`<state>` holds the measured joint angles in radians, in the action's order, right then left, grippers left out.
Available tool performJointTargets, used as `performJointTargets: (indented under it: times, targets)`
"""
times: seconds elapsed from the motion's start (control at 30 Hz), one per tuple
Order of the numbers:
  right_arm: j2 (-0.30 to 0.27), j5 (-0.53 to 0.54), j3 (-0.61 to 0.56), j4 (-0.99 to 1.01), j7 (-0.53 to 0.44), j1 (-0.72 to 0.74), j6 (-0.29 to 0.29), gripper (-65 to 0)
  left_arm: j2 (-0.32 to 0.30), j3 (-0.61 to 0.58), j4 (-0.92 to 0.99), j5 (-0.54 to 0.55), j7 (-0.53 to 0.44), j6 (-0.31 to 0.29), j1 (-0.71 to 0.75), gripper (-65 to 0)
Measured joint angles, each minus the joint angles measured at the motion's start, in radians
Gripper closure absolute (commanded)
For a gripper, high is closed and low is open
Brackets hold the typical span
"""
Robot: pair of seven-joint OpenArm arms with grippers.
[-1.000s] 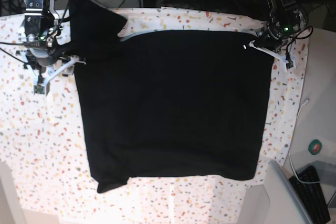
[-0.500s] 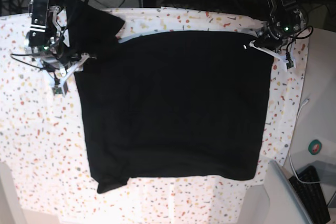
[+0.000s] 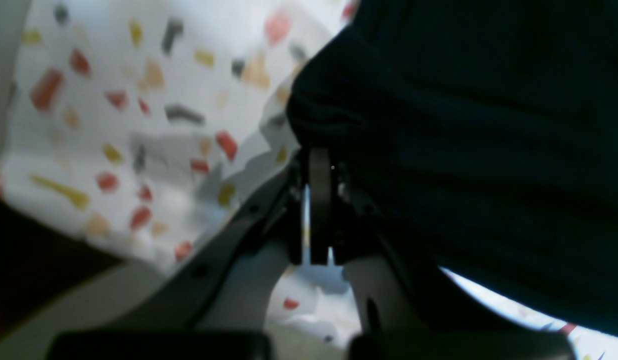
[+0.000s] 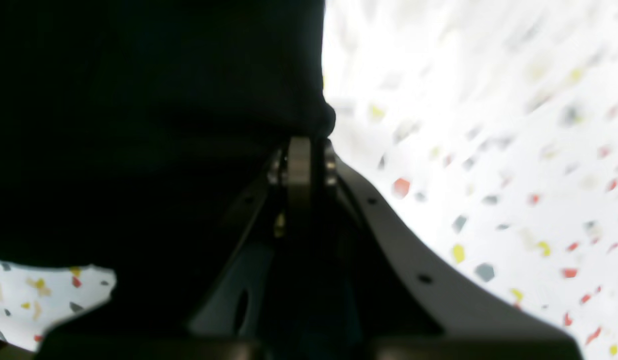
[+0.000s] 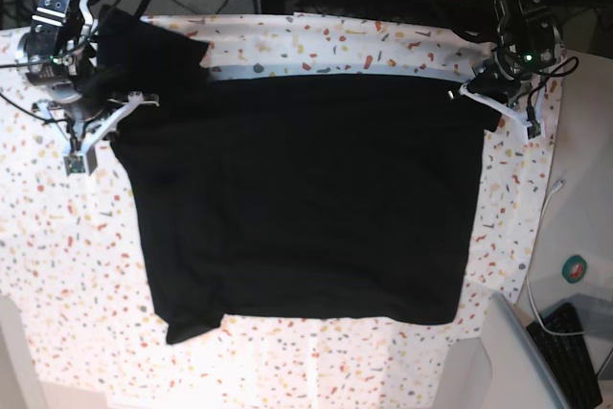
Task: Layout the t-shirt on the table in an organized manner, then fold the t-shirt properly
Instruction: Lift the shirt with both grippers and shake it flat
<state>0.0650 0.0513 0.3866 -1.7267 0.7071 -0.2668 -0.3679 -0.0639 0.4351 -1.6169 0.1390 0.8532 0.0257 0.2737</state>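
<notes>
black cloth t-shirt [image 5: 306, 198] lay flat on flecked white table [image 5: 57, 237] | left gripper [image 3: 316, 165], right gripper [image 4: 301, 150] each clenched on a top corner | risk: uneven pull skews shirt, bunches sleeve

My wrist views are blurred; the t-shirt [image 4: 154, 125] reads only as black mass there. Its folded cloth hides my fingertips [image 3: 319, 170], and its printed side faces away, unseen.
</notes>
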Motion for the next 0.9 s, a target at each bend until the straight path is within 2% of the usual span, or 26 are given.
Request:
performJointTargets:
  times: [0.1,0.23,0.37,0.47,0.57,0.67,0.77,0.9]
  targets:
    - [-0.014,-0.012,0.003,0.033,0.022,0.024,0.0,0.0,-0.017,-0.135,-0.005,-0.005,0.0,0.002,-0.043,0.0]
    - [-0.103,-0.008,0.007,0.164,0.015,0.166,0.004,0.0,-0.006,-0.285,0.016,0.004,0.001,0.0,-0.159,0.0]
    - [-0.192,-0.011,0.002,0.383,0.02,0.367,0.001,0.0,-0.002,-0.362,0.122,-0.003,0.008,0.0,-0.354,0.0]
    - [-0.27,-0.005,-0.007,0.551,0.019,0.546,-0.012,0.0,0.02,-0.401,0.235,-0.005,0.007,0.002,-0.554,0.0]
    - [-0.344,-0.011,-0.006,0.62,0.018,0.734,-0.008,0.0,0.059,-0.427,0.33,-0.002,0.011,0.003,-0.76,0.0]
    - [-0.404,-0.006,-0.009,0.616,0.011,0.896,-0.01,0.0,0.109,-0.414,0.37,0.008,0.011,0.003,-0.949,0.0]
    - [-0.467,-0.009,-0.086,0.616,0.016,1.033,-0.01,0.0,0.131,-0.414,0.371,0.014,0.003,0.001,-1.114,0.0]
    - [-0.51,-0.008,-0.18,0.554,0.023,1.12,-0.011,0.0,0.154,-0.412,0.311,0.011,-0.009,0.001,-1.207,0.0]
